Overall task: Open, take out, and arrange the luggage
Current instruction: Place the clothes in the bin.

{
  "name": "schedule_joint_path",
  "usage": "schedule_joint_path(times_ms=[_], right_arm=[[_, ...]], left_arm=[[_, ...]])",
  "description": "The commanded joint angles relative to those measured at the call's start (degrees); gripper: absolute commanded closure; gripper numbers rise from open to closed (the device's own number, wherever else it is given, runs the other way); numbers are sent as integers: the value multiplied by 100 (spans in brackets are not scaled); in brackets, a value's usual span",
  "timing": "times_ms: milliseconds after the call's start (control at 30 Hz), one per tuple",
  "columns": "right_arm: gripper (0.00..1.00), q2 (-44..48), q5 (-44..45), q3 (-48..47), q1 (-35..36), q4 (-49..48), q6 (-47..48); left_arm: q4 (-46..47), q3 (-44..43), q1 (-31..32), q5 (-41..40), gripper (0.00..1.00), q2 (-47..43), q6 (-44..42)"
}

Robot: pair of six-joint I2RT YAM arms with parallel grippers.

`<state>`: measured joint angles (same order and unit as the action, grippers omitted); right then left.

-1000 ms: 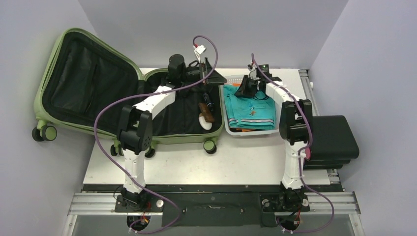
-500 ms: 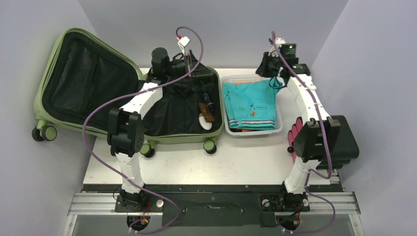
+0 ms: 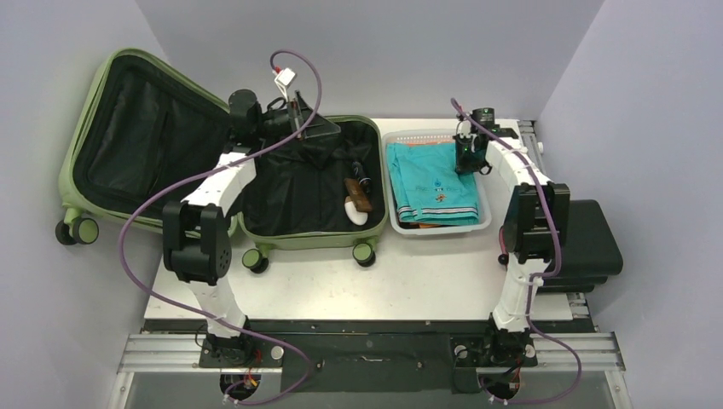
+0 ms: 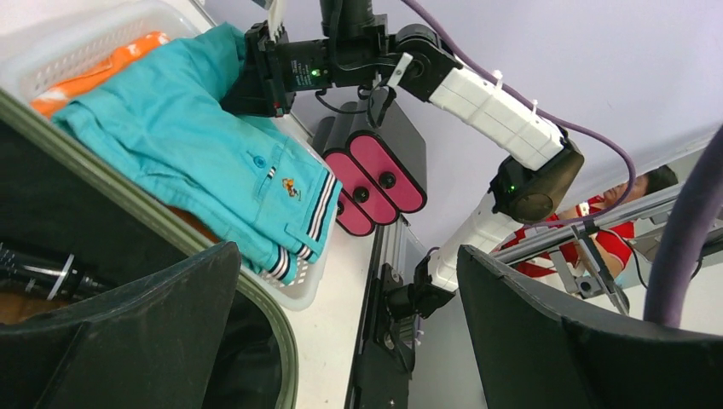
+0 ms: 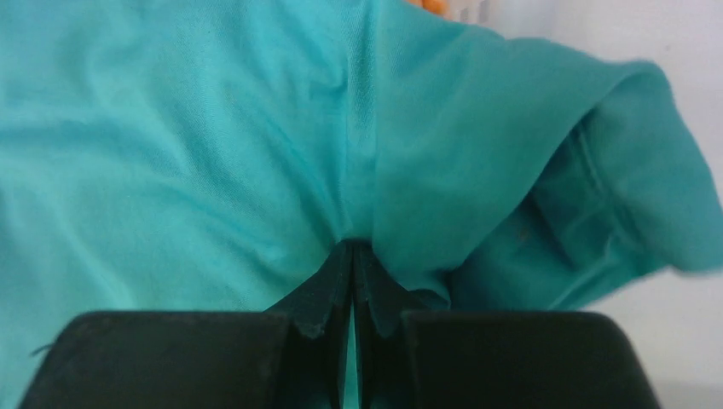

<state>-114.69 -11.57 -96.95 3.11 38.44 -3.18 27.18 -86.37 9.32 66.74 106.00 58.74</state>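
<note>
Top view: luggage (image 3: pixel 153 145) lies open on the 9 o'clock half of the table (image 3: pixel 384 281). Lid tips back past the edge toward 10, black lining up. Base shell holds dark cloth, plus a brown item (image 3: pixel 359 194) & a white item (image 3: pixel 358 213) on its 3 o'clock side. L gripper (image 3: pixel 314 129) hangs over the base's 12 o'clock rim, fingers wide apart. White basket (image 3: pixel 482 223) sits just beside the luggage at 3 o'clock, w/ teal shorts (image 3: pixel 430 183) on top and orange cloth (image 4: pixel 102 68) under. R gripper (image 5: pixel 352 249) has fingers together, pinching a fold of the shorts near the basket's 1 o'clock corner. Black case (image 3: pixel 580 243) w/ pink side sits at the table's 4 o'clock edge.
</note>
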Motion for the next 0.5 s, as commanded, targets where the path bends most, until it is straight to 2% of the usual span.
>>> schedule_joint_path(times_ms=[0,200,467], right_arm=[[98,-357,530,-224,167,284,266],[98,-632,631,-557,329,563,274],[98,594,561,-920,561,578,495]], left_arm=[[437,290,-206,152,4,-482,-58],[814,627,-302,221,4,-671,204],[957,689,-317,322,4,-782,284]])
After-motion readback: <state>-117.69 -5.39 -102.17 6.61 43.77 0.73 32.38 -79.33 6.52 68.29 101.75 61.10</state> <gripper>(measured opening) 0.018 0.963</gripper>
